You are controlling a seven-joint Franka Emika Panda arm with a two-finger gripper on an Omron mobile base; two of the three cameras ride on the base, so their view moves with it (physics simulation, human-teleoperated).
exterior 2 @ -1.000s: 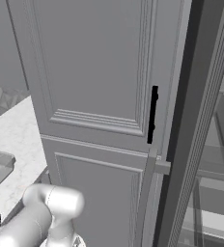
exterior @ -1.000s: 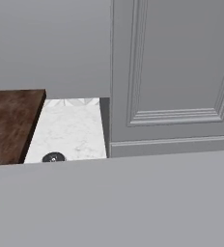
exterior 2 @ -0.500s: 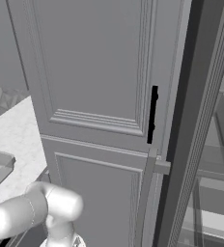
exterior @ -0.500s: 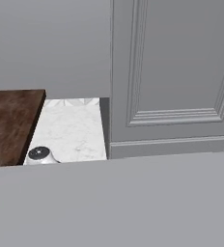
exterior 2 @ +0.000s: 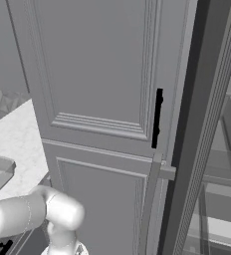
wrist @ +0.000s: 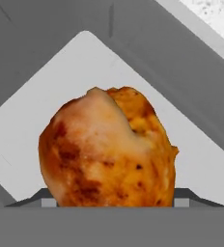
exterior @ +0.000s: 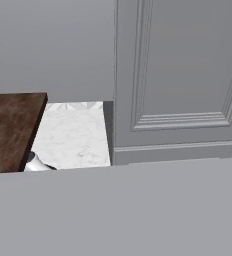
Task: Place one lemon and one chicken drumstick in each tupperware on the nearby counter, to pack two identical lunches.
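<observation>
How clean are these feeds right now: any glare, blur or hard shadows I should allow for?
Hand view: the chicken drumstick is close, slightly soft-edged, evenly lit, no glare, above the pale tupperware floor. Left base view: flat light, a soft shadow strip on the counter beside the cabinet door. Right base view: sharp panel edges, with a mild sheen on the arm.

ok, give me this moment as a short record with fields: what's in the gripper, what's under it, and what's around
held: drumstick between the gripper fingertips
below: light-grey tupperware, floor bare where visible
counter: white marble, beside a dark wooden surface
nearby: tall grey panelled cabinet door with black handle
arm: white, reaching left
</observation>
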